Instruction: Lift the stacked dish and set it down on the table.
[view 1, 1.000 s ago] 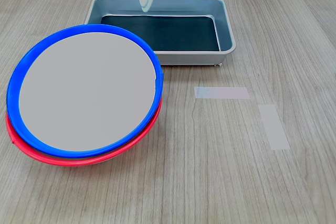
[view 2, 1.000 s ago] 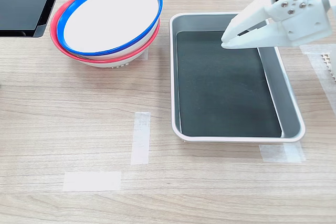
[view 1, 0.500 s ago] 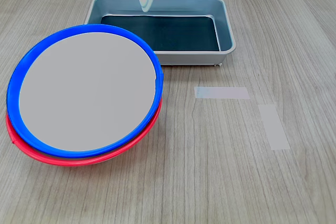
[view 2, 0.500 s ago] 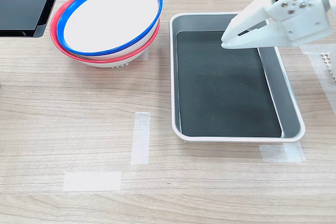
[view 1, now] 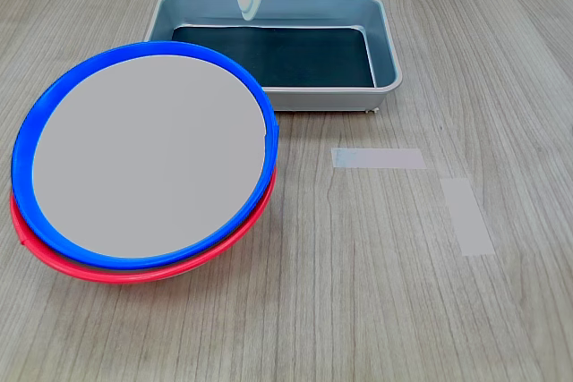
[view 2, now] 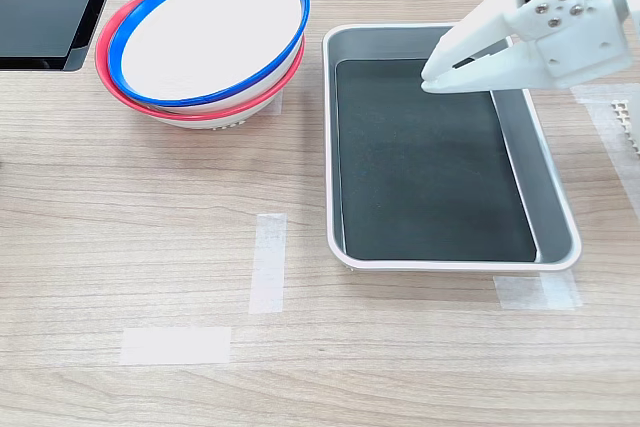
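While nested in red dish (view 2: 112, 82), blue dish (view 2: 205, 32) tilted.

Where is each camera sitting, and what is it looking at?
First exterior view: sits low at the table's near edge, facing the arm's base across the blue-rimmed dish stacked on the red-rimmed dish; only the gripper tip shows above the tray.
Second exterior view: looks down from high up; the white gripper reaches in from the second exterior view's right, over the tray.
Both exterior views share the dishes, tray, tape strips and gripper.
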### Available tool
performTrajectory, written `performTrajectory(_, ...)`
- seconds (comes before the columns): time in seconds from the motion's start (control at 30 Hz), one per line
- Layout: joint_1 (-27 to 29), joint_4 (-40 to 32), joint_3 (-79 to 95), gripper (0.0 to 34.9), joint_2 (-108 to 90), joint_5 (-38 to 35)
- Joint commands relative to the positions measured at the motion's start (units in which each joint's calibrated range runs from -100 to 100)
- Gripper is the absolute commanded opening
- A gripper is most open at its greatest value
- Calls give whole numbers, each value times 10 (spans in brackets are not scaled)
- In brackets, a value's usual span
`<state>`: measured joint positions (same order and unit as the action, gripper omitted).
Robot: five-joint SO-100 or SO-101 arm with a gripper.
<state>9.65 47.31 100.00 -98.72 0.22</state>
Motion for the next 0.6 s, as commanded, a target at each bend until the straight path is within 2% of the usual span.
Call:
performTrajectory(0.0, -2, -1, 0, 3, -2, 1)
performTrajectory(0.1, -30, -1, -1, 2, 0, -7)
performTrajectory(0.23, -24, -43, -79, 11, 101, -49)
performTrajectory(0.33, -24, -46, -180, 54, 232, -87)
performTrajectory(0.47, -16, -31, -306, 145, 369, -108)
performTrajectory(0.57, -10, -21, -390, 191, 467, -111)
